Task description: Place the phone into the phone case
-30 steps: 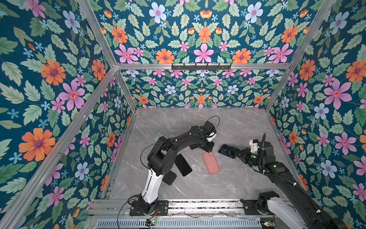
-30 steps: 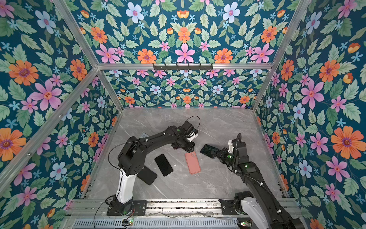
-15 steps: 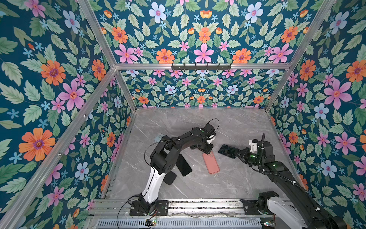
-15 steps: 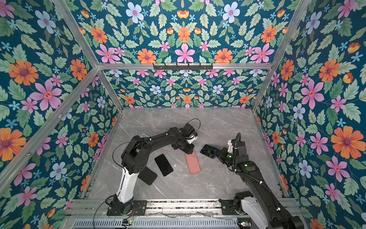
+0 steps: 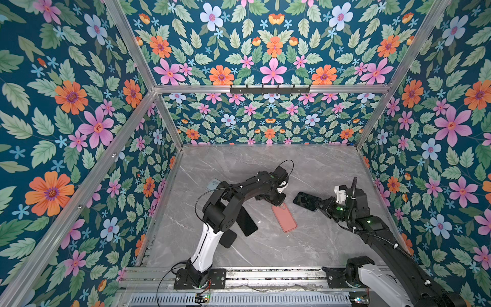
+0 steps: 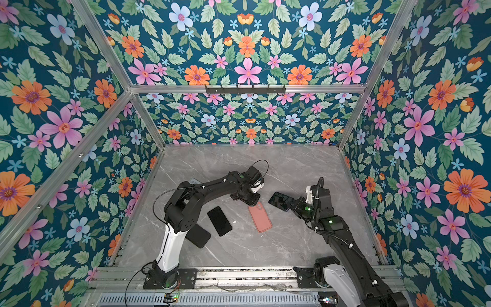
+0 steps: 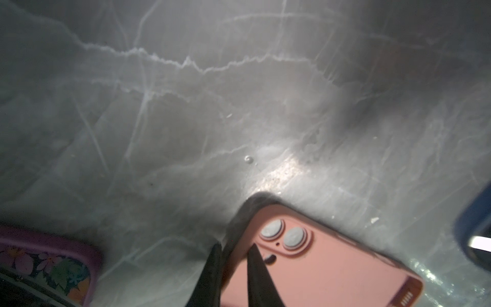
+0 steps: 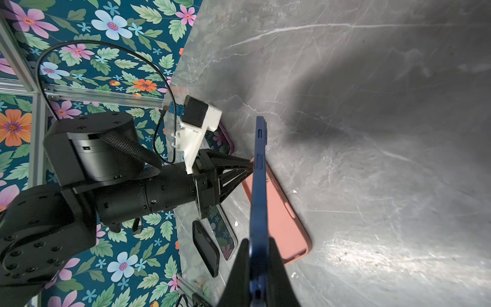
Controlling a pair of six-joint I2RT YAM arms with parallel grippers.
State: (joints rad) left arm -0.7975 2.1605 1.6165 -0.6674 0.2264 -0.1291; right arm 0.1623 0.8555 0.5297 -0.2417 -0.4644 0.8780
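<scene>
Now, left claw [image 7: 236, 248]: narrow, one finger on top of the case [image 7: 318, 265], the other just outside its edge, at the corner with the two lens holes; I cannot tell whether it pinches.
right claw [image 8: 258, 240]: closed on the phone [image 8: 259, 172], gripping one short end, the blue frame seen edge-on between its fingers.
phone [image 5: 305, 200]: held just right of the case's far end in both top views, dark screen up, free end toward the left arm's wrist.
case [image 5: 284, 218]: pink, lying on the table [image 5: 318, 170] near its middle, between the two arms.
black phone [image 5: 247, 222]: on the table left of the case, apart from it, partly under the left arm [image 5: 239, 191].
dark slab [image 6: 198, 235]: just beside the black phone, nearer the left arm's base, half hidden by it.
floral case [image 7: 50, 263]: purple-rimmed, near the left claw, apart from the case.
pale phone [image 5: 212, 183]: peeps out behind the left arm, toward the left wall.
in the way: the left arm's wrist hangs over the case's far end in both top views and hides the left claw there.
</scene>
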